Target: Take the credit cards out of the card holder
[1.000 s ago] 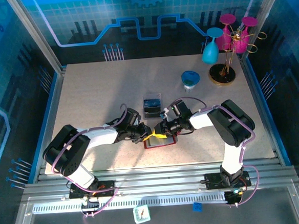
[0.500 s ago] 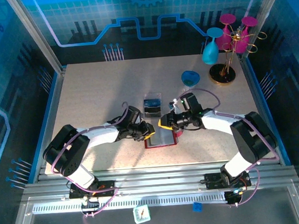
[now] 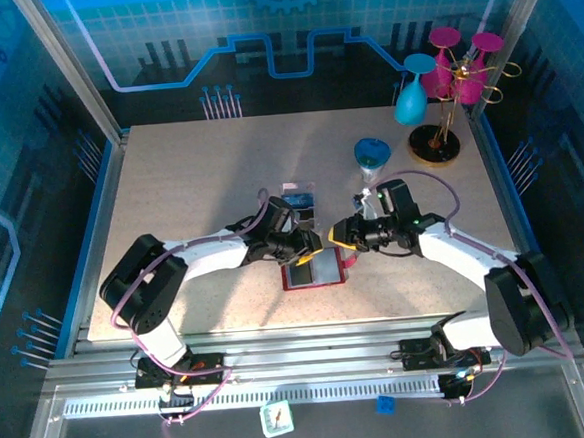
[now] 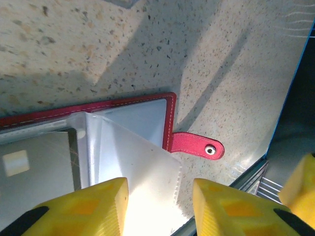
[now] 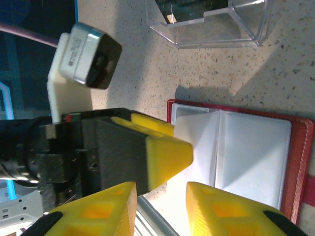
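The red card holder [image 3: 321, 277] lies open on the table, its pale clear sleeves [image 5: 246, 147] fanned up and its red tab [image 4: 197, 146] to the side. A grey card-like rectangle [image 4: 34, 167] shows under one sleeve. My left gripper [image 3: 309, 248] hovers open over the holder's left part, one sleeve [image 4: 142, 172] below its fingers [image 4: 98, 206]. My right gripper [image 3: 339, 238] is open just right of it, nothing between its fingers [image 5: 221, 206]. The left gripper's yellow finger [image 5: 167, 155] is right in front of them. Credit cards [image 3: 297, 201] stand in a clear box.
The clear plastic box [image 5: 211, 27] sits just behind the holder. A blue bowl [image 3: 372, 153], a blue glass [image 3: 411, 95] and a stand with pink glasses [image 3: 457, 67] are at the back right. The table's front edge [image 3: 309, 323] is close to the holder.
My left gripper has opened and shifted right over the holder. My right gripper has pulled back to the right, off the holder.
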